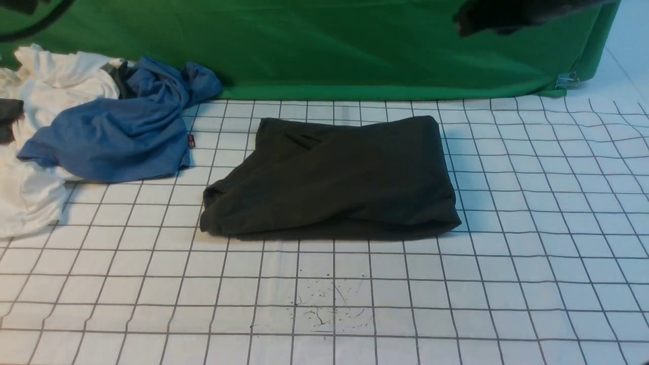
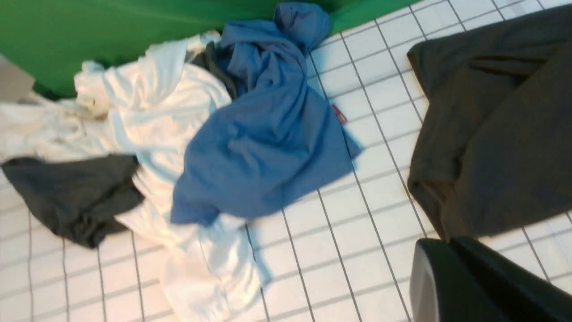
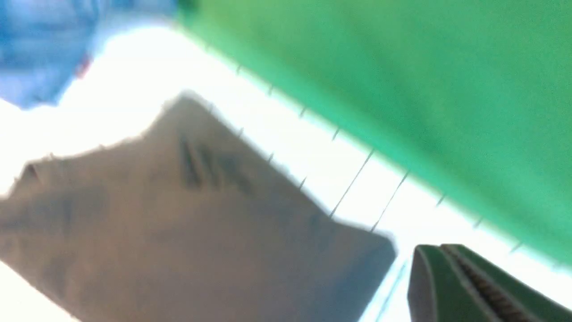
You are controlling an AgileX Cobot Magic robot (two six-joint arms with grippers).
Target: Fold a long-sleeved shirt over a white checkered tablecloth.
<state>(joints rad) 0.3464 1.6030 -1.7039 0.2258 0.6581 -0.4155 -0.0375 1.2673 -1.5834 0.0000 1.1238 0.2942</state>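
Note:
The long-sleeved shirt lies folded into a dark rectangular bundle in the middle of the white checkered tablecloth. Its print and neck label are hidden. The left wrist view has the shirt just beyond my left gripper, which is shut and empty above the tablecloth. In the blurred right wrist view, my right gripper is also shut with nothing in it, hovering near one corner of the shirt. In the front view, only dark blurs of both my arms show at the top edge.
At the far left lies a pile of clothes: a blue garment, a white garment and a small dark grey piece. The green backdrop cloth hangs behind the tablecloth. Ink specks mark the tablecloth near the front.

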